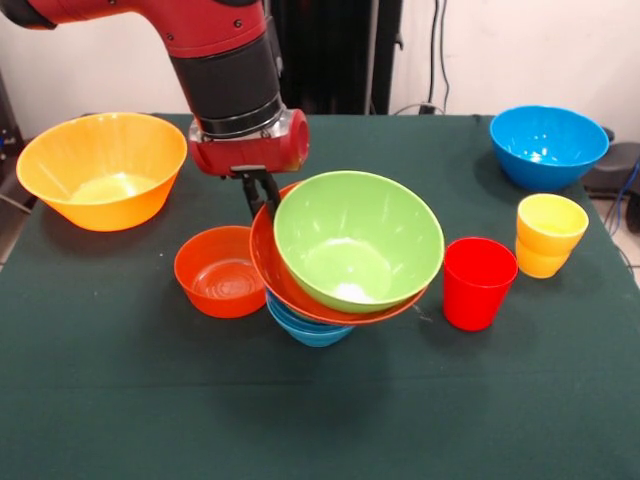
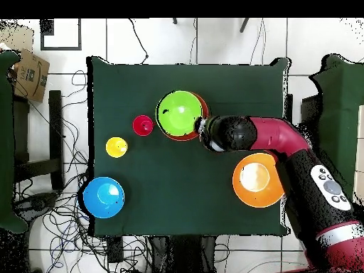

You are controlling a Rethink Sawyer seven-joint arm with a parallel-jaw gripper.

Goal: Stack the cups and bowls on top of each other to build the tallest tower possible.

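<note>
Your tower (image 1: 335,265) sits in the middle of the frame: a green bowl (image 1: 358,240) in a red-orange one over blue. The claw (image 1: 262,192) is at its rim, though whether open or shut is unclear, and the tower is tipped. You still must add both cups (image 1: 478,283) and three more bowls (image 1: 104,168).

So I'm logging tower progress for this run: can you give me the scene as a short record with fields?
tower: green bowl tilted in red-orange bowl, on small blue bowl
claw: claw at the tower's rim; open or shut unclear
loose bowls: small orange bowl, large orange-yellow bowl, large blue bowl
cups: red cup, yellow cup, both upright, unstacked
</note>
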